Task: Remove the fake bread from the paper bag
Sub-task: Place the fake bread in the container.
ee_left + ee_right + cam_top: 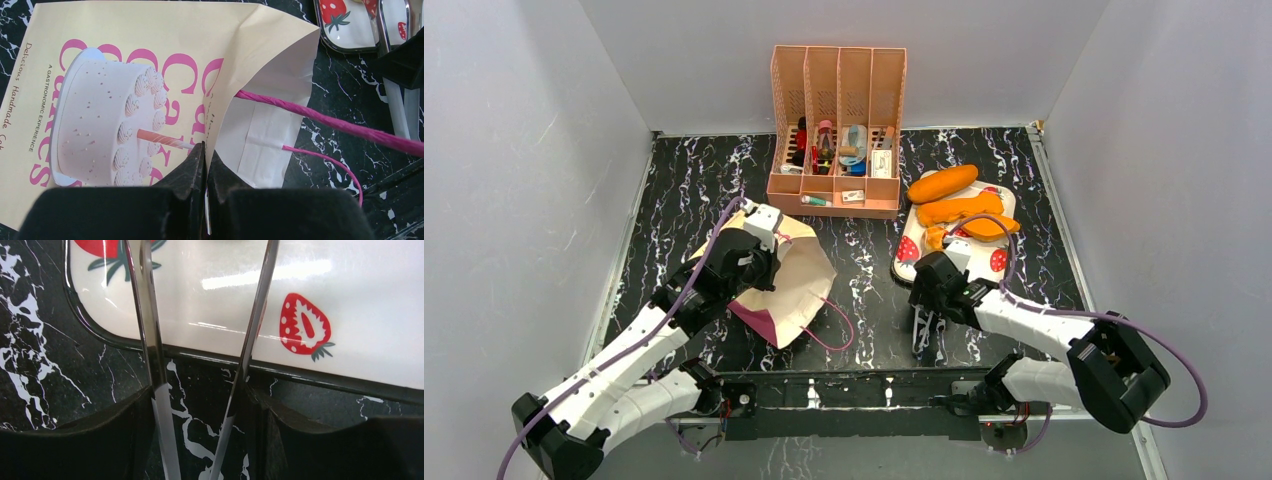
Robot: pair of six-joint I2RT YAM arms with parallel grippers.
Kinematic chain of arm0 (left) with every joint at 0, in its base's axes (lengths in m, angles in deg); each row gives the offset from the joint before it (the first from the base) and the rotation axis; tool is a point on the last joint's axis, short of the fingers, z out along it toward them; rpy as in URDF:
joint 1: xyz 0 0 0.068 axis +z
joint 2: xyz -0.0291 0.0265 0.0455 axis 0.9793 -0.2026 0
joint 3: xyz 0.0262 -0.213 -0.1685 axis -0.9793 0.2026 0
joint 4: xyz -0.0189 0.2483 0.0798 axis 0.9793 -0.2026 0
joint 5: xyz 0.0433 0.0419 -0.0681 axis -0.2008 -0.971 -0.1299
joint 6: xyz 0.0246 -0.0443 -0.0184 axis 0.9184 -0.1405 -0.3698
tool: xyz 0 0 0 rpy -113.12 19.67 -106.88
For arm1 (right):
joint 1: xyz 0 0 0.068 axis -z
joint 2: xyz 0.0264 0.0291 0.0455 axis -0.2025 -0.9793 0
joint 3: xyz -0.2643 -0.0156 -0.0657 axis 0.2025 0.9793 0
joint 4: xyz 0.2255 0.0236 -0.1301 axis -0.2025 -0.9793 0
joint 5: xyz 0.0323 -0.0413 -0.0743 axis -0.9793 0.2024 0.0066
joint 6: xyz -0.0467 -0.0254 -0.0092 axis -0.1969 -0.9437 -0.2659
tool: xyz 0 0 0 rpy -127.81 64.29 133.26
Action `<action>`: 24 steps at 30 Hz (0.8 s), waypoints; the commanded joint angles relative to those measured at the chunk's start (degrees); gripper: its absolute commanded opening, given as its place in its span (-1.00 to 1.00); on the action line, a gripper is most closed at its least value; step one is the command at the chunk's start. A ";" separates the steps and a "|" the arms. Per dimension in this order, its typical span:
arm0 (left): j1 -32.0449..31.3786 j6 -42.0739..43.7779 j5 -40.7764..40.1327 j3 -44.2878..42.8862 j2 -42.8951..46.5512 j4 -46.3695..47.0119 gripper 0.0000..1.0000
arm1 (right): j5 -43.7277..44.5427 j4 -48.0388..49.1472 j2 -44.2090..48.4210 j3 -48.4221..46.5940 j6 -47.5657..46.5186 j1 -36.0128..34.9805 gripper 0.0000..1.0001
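Observation:
The paper bag [794, 280] lies on the table, its "Cakes" face [125, 75] up and its mouth toward the right. My left gripper [206, 150] is shut on the upper edge of the bag's mouth, and it also shows in the top view [769, 228]. The white inside shows no bread. The fake bread lies on a strawberry-print tray [907, 248]: an oval roll [942, 183], a knobbly stick [959, 209] and a bun [989, 227]. My right gripper [197, 400] is part open around metal tongs [150, 340] at the tray's near edge [300, 377].
A peach plastic organiser [836, 130] with small items stands at the back centre. The bag's pink cord handles [325, 117] trail onto the table toward the tray. Grey walls close in the left, right and back.

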 commanded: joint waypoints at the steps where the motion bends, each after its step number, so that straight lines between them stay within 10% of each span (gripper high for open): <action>1: 0.17 0.35 0.80 -0.68 1.77 0.54 -1.00 | -1.32 1.57 3.38 1.45 2.29 0.18 0.14; 24: 0.18 0.29 0.83 -1.52 4.91 -0.89 -1.00 | -4.27 0.35 8.20 7.17 10.46 -6.68 -0.16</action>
